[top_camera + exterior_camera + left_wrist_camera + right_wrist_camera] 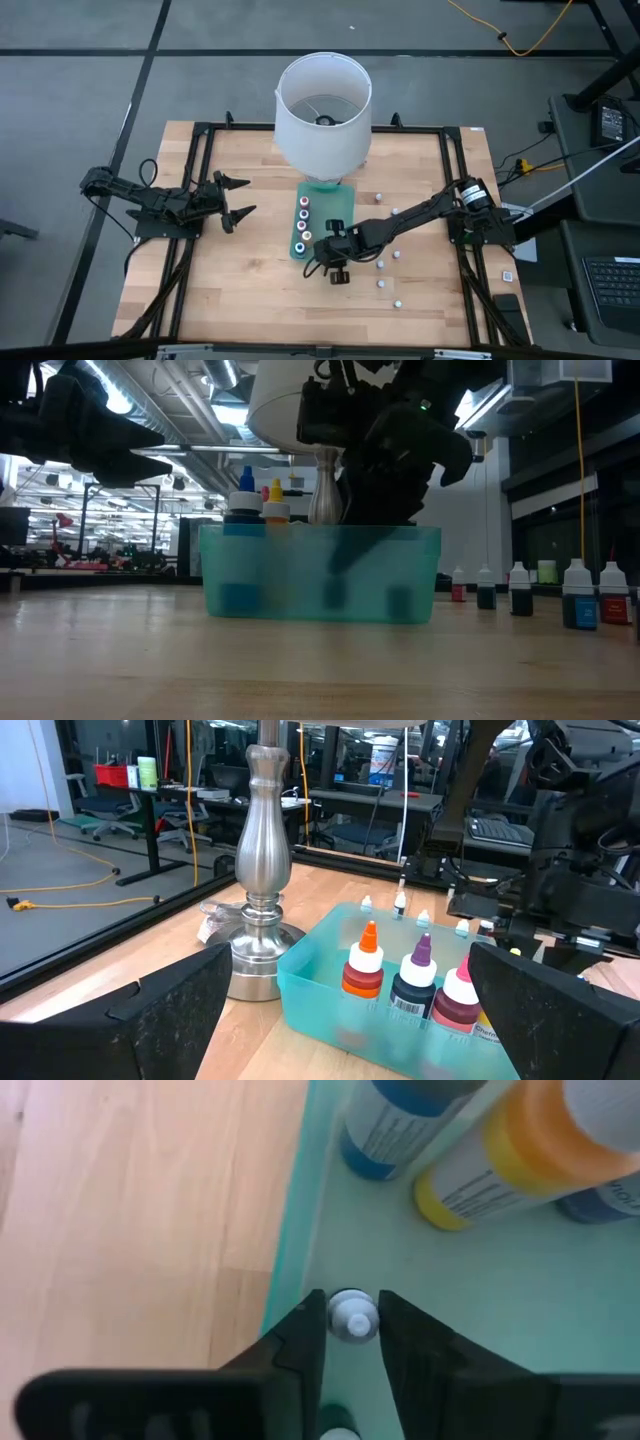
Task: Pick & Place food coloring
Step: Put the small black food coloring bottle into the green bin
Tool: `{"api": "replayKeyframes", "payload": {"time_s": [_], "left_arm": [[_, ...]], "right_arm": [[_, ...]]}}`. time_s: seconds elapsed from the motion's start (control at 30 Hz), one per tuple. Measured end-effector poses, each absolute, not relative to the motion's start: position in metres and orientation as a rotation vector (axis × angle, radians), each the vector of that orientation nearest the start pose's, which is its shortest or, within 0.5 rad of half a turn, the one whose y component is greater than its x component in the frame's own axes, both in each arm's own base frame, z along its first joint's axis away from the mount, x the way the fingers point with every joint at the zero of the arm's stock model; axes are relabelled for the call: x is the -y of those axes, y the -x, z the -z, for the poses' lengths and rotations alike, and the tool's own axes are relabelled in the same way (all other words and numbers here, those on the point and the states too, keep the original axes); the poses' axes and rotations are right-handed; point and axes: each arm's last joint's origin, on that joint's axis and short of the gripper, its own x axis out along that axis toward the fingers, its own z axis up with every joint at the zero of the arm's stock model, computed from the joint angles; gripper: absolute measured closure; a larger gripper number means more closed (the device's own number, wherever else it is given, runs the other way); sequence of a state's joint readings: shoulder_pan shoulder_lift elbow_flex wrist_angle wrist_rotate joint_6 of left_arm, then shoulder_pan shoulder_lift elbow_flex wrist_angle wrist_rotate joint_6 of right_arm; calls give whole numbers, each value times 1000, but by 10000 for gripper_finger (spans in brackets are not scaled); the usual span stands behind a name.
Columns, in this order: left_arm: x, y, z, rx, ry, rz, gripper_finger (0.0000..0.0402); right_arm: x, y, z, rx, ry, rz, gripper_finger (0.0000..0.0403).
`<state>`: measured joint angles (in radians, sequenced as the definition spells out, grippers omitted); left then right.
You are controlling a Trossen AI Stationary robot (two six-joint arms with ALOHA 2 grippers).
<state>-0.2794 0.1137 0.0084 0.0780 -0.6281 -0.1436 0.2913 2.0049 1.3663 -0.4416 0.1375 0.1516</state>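
Note:
A teal tray [335,208] sits mid-table with several food coloring bottles [303,222] upright in a row along its left side; orange [365,963] and purple [417,972] ones show in the left wrist view. My right gripper [322,256] slants down into the tray's near end, shut on one small bottle's white cap [352,1316]. A blue bottle [400,1120] and a yellow bottle [520,1155] stand just beyond it. My left gripper [240,197] waits open and level, left of the tray. My right gripper pinches a food coloring bottle by its white cap [352,1320] between its two fingertips [308,1330]. The fingers slant down from the table's right side. The bottle stands upright inside the tray; the fingers hide its body and base.
A lamp with a white shade [323,105] and metal stem [262,870] stands just behind the tray. Several loose bottles [381,266] are scattered on the wood right of the tray, also showing in the low view [580,595]. A black frame [455,200] borders the table.

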Motion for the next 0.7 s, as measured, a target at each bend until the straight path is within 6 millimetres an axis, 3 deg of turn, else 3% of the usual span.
{"api": "replayKeyframes", "payload": {"time_s": [0.23, 0.7], "left_arm": [[11, -100, -165, 1, 130, -349, 2], [11, -100, -165, 0, 130, -350, 2]], "right_arm": [[-110, -393, -163, -1062, 89, -50, 275], [-104, -381, -201, -1017, 103, 1, 272]]}}
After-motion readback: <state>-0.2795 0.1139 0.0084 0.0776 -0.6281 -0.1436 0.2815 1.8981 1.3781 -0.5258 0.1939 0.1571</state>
